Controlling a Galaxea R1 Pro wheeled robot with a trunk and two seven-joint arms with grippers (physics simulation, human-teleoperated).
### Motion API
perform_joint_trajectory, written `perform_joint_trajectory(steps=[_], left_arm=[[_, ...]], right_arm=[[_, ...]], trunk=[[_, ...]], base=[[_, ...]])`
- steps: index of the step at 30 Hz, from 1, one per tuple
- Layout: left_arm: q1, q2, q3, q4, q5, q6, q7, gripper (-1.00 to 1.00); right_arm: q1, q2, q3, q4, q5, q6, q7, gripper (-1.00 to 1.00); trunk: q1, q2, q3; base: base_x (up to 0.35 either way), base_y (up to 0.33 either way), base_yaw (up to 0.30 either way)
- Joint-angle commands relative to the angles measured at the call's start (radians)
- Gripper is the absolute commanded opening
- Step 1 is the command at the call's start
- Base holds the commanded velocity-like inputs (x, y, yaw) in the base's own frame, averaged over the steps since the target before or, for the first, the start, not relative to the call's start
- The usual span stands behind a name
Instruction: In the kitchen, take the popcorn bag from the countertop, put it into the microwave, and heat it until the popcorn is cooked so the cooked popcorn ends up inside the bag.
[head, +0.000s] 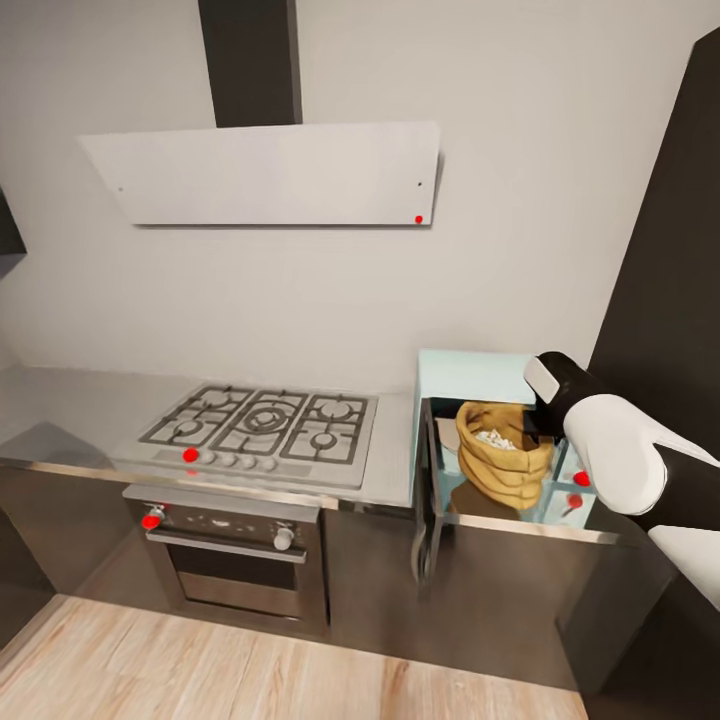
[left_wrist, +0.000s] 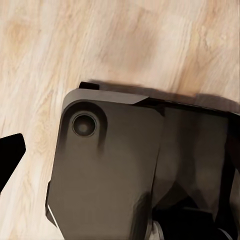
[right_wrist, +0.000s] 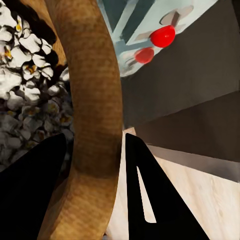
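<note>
Tan-brown and crumpled, the popcorn bag (head: 503, 455) is sitting inside the open microwave (head: 470, 375), leaning a little, with its rolled rim (right_wrist: 95, 100) facing up and outward. White puffed popcorn (head: 495, 438) is filling its mouth; in the right wrist view the popped pieces (right_wrist: 25, 65) are lying just inside the rim. The right end effector (right_wrist: 95, 175) is straddling that rim, one dark finger (right_wrist: 35, 185) on the popcorn side and the other finger (right_wrist: 150, 190) on the outside, both pressing close against the paper, so it is grasping the bag's rim. In the head view the right arm's white wrist (head: 610, 450) is reaching in from the right, in front of the microwave's side panel, where red knobs (head: 581, 479) are peeking out beside it.

The microwave's dark glass door (head: 430, 490) is hanging open toward the left, edge-on to the camera. The pale-blue box is standing on the grey steel surface (head: 395, 470), with a gas hob (head: 262, 425) and a steel-fronted oven (head: 235, 550) to its left, and a white extractor hood (head: 270, 175) on the wall above.

The left wrist view is looking down at light wood floor (left_wrist: 75, 45) and a dark grey part of the robot's body (left_wrist: 110, 165); a black fingertip (left_wrist: 10, 152) is poking in at the edge, and I cannot tell whether the left end effector is released or clenched.
</note>
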Motion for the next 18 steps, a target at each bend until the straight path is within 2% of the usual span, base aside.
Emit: perform_joint_trajectory(steps=[1,13,18], left_arm=[[-0.001,0.000,0.004,0.001,0.000,-0.003,0.000,1.00],[0.001,0.000,0.003,0.001,0.000,-0.003,0.000,1.00],[-0.002,0.000,0.003,0.001,0.000,-0.001,0.000,1.00]], right_arm=[[-0.002,0.000,0.000,-0.026,0.009,0.004,-0.004,-1.00],[-0.002,-0.001,0.000,-0.026,0.009,0.004,-0.003,-1.00],[-0.002,-0.001,0.000,-0.026,0.009,0.004,-0.002,-1.00]], trunk=[[0.001,-0.002,-0.002],[0.001,-0.002,-0.002],[0.001,-0.002,-0.002]], base=[[0.160,-0.013,0.000],[0.015,-0.001,0.000],[0.192,-0.115,0.000]])
